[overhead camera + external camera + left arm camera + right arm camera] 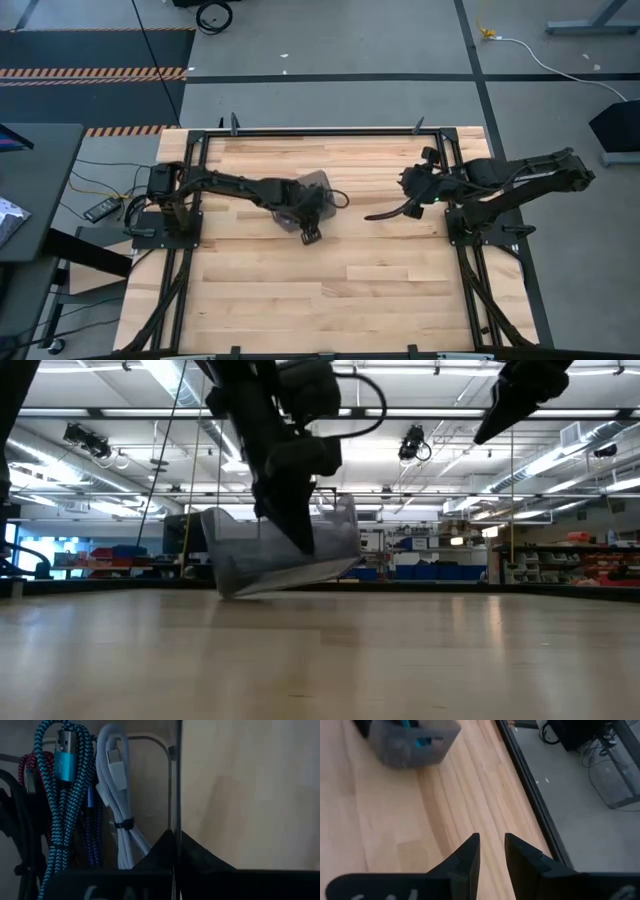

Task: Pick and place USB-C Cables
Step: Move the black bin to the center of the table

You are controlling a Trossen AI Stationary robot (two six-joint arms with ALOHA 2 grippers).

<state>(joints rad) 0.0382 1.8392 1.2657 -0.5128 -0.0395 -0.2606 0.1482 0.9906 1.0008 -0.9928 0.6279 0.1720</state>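
Note:
A clear plastic bin sits tilted near the table's middle, and my left gripper is shut on its wall. Inside the bin lie the USB-C cables: teal, white, magenta, purple and black. To the bin's right my right gripper hangs above the table, open, with nothing between its fingers. It points toward the bin. My left gripper grips the bin's upright side wall at its rim, one finger inside and one outside. The fingers come from above, slanting down. The bin hangs tilted. Its lowest corner is close to the table; I cannot tell whether it touches.
A black metal frame runs along the table's far edge and down both sides. The bare wooden tabletop stretches toward the near edge. Beyond the rail is the grey floor with loose wiring.

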